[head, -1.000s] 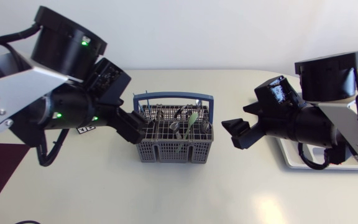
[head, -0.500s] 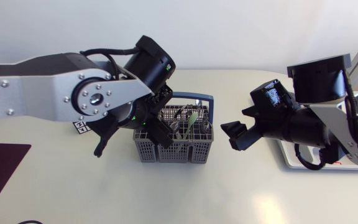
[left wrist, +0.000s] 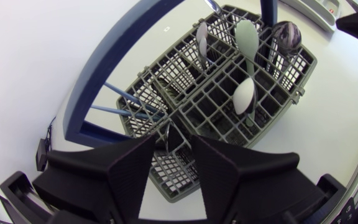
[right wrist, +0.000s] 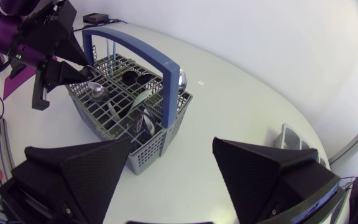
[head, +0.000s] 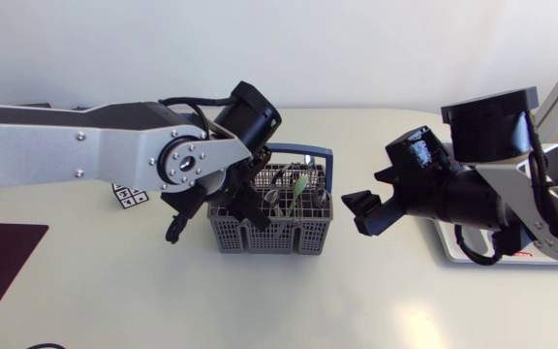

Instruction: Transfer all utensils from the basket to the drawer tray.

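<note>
Table (head: pixel 260 301) | left jaws now over basket (head: pixel 271 236), narrowly parted | right jaws wide, empty, barely moved

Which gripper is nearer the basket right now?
Left. The left gripper is over the basket, at its end compartment; the right gripper hangs open beside the opposite end, clear of it.

Cream table (head: pixel 356 291) w/ grey basket (head: pixel 269 238) mid, white tray (head: pixel 447 242) rt, tag sticker (head: pixel 124 195) left.

The basket (head: pixel 269 237) is matt grey plastic, its spoons (right wrist: pixel 97 91) shiny metal.
</note>
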`<control>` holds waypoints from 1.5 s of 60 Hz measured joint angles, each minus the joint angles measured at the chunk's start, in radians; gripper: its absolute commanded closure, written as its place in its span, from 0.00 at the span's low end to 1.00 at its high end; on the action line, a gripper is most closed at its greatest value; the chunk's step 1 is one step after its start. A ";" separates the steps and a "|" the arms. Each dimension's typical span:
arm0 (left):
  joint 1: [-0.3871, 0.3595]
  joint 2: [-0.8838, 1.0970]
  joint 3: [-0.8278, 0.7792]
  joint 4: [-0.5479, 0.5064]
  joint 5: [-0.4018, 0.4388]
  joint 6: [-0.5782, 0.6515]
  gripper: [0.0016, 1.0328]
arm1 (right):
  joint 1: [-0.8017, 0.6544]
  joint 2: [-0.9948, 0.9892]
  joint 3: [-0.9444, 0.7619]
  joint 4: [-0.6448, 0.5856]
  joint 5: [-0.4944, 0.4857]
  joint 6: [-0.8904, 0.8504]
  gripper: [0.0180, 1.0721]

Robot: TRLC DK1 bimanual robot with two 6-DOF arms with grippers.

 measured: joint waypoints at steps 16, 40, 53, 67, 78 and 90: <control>0.001 0.010 -0.001 0.037 -0.023 0.000 0.94 | 0.000 -0.002 -0.013 0.000 0.001 0.000 0.10; 0.009 0.023 -0.002 0.041 -0.033 0.000 0.96 | 0.002 -0.034 -0.027 -0.001 0.001 0.000 0.10; 0.002 -0.001 -0.018 0.045 -0.053 0.000 0.97 | 0.002 -0.034 -0.031 0.000 0.001 -0.001 0.10; -0.046 -0.068 -0.031 0.045 -0.114 0.024 0.97 | 0.011 -0.034 -0.031 0.000 0.002 -0.001 0.10; -0.080 -0.119 -0.031 0.044 -0.158 0.072 0.97 | 0.013 -0.036 -0.047 0.000 0.004 -0.002 0.10; -0.081 -0.188 -0.030 0.031 -0.166 0.127 0.97 | 0.013 -0.045 -0.052 0.000 0.003 -0.013 0.10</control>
